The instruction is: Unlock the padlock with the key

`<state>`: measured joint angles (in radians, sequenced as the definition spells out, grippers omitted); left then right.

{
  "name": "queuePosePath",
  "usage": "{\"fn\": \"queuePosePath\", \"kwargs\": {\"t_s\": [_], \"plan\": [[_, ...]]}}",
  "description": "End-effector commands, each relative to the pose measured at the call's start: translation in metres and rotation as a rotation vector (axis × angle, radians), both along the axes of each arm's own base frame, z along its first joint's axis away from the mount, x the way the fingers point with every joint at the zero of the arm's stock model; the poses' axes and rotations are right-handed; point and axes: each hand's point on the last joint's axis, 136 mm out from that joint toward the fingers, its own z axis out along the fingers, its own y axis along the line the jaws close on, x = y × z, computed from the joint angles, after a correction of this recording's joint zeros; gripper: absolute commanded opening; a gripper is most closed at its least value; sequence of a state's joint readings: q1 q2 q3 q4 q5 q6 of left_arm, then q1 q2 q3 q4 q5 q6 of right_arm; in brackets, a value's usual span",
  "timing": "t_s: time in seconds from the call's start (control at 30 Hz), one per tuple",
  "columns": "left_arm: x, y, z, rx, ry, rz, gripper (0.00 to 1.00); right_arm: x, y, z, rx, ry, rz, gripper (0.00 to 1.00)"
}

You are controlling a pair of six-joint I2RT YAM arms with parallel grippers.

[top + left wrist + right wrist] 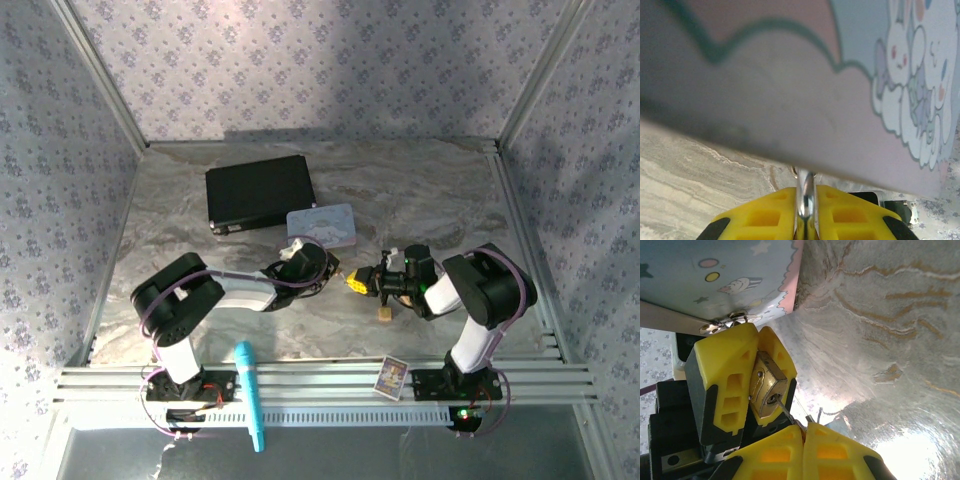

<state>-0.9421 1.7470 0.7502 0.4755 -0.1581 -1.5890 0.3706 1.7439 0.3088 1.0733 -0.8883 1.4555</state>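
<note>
The small brass padlock (767,385) is pinched between the yellow fingers (722,370) of my left gripper (758,330), its keyhole end facing the right wrist camera. In the left wrist view the silvery shackle (806,197) runs between the shut fingers of my left gripper (806,192). The thin silvery key (786,412) has its blade in the keyhole. Its head is hidden between the closed fingertips of my right gripper (803,429). From above, the left gripper (338,274) and right gripper (366,283) meet tip to tip at mid-table.
A pastel cartoon tin (322,226) lies just behind the grippers, close over the left fingers (790,75). A black case (260,192) sits further back left. A tiny tan cube (384,315) lies below the right gripper. A teal pen (249,395) and a card (392,378) rest on the front rail.
</note>
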Motion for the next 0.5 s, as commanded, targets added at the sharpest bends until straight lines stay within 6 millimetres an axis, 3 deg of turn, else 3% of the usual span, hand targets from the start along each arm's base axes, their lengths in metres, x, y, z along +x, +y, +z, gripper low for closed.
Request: {"fn": "queuePosePath", "kwargs": {"t_s": [0.0, 0.2, 0.47], "plan": [[-0.036, -0.043, 0.003, -0.096, 0.085, -0.199, 0.00, 0.024, 0.007, 0.029, 0.044, -0.122, -0.016, 0.00], [-0.035, -0.040, 0.000, -0.082, 0.054, -0.195, 0.00, 0.024, 0.006, 0.026, 0.042, -0.107, -0.013, 0.00], [-0.034, -0.040, 0.014, -0.103, 0.009, -0.192, 0.00, 0.028, 0.005, 0.017, 0.031, -0.087, -0.017, 0.00]]}}
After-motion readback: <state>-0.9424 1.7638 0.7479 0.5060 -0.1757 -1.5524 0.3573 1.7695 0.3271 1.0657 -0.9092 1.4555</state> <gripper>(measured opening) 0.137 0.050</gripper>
